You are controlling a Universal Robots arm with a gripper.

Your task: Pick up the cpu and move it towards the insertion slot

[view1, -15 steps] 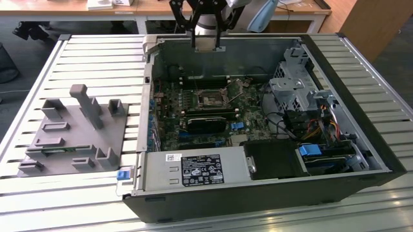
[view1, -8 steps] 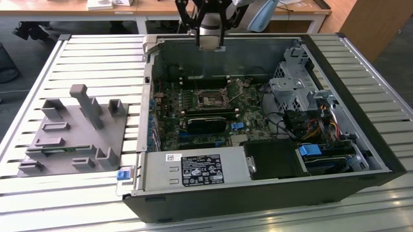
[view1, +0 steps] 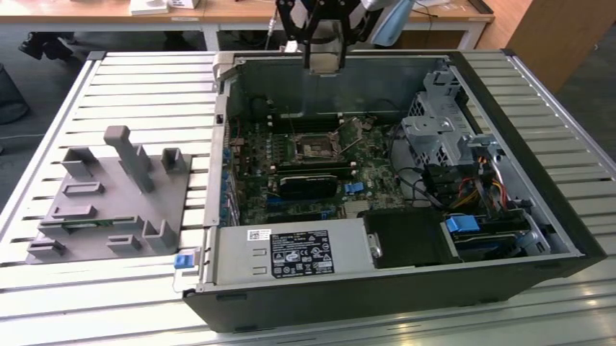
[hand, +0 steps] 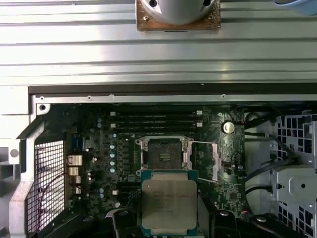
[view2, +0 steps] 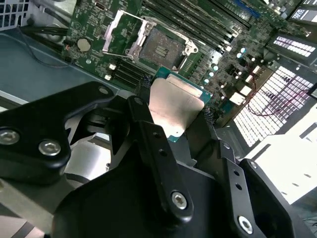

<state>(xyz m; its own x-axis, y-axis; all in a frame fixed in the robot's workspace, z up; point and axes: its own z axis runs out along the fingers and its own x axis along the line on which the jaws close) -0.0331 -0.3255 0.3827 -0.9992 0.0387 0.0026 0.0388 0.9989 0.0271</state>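
In the exterior view, a grey holder (view1: 101,209) sits on the slatted table (view1: 144,94) at the exterior view's left, beside the open case (view1: 385,288). The gripper (view1: 324,50) hangs above the case's far wall, with the slot (view1: 316,147) below it on the board (view1: 288,194). In the second wrist view the gripper (view2: 173,106) is closed on the cpu (view2: 176,104), its black fingers (view2: 143,87) pressing two opposite edges. The chip is held in the air just short of the open slot (view2: 161,47). In the first wrist view the cpu (hand: 169,206) hangs just beside the slot (hand: 163,156).
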